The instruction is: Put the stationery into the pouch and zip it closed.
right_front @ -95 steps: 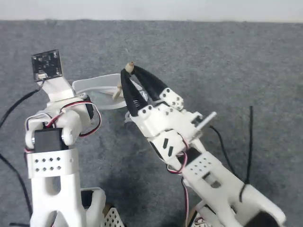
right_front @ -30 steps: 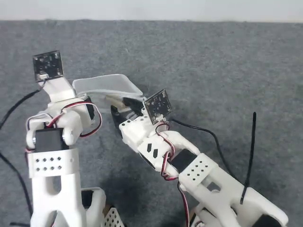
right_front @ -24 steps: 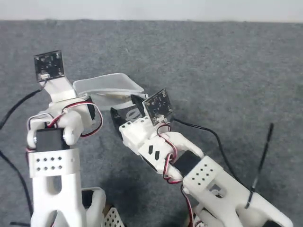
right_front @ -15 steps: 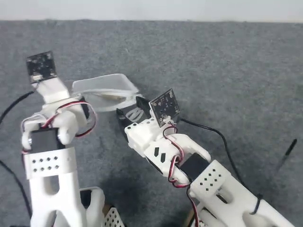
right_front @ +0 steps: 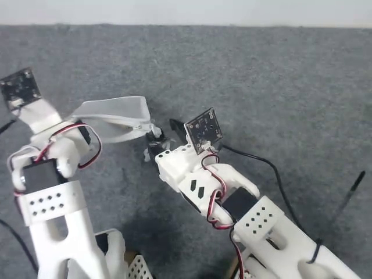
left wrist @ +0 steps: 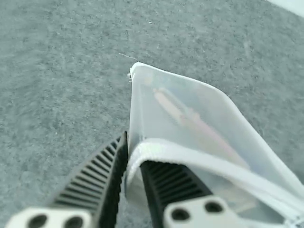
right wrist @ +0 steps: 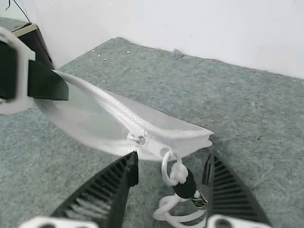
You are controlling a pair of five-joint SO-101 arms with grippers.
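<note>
Translucent pouch point(left wrist: 142, 95) holding stationery point(left wrist: 190, 121), mouth still open; left claw point(left wrist: 133, 152) clamps its edge, swung leftward; right claw point(right wrist: 172, 164) spread apart.

You get bright, even, diffuse light; only a faint shadow lies beneath the white robot arms point(right_front: 232, 197) on the grey felt-covered bench point(right_front: 279, 75). Your wrist views go slightly soft up close.
</note>
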